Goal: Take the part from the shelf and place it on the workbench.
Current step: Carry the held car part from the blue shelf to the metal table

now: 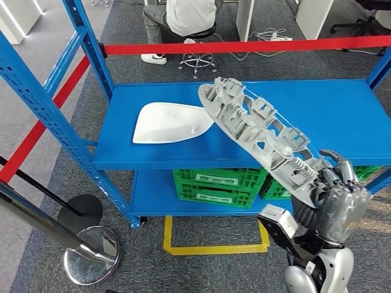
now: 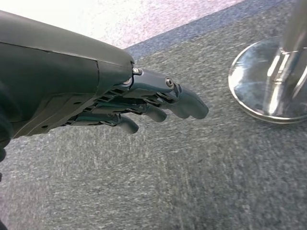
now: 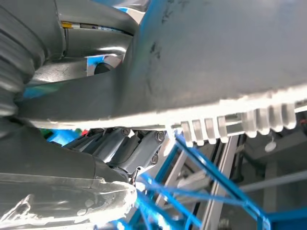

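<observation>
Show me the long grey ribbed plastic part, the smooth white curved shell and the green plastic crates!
Long grey ribbed plastic part (image 1: 258, 131), head view: its ribbed middle.
Smooth white curved shell (image 1: 168, 122), head view: middle of its top, lying on the shelf.
Green plastic crates (image 1: 217, 185), head view: front wall of the left crate.

Long grey ribbed matt plastic part (image 1: 258, 131), smooth white glossy plastic shell (image 1: 171, 122) at its 9 o'clock, blue painted metal shelf (image 1: 322, 110), polished chrome stanchion base (image 2: 269, 81), rough grey carpet (image 2: 163, 182)
</observation>
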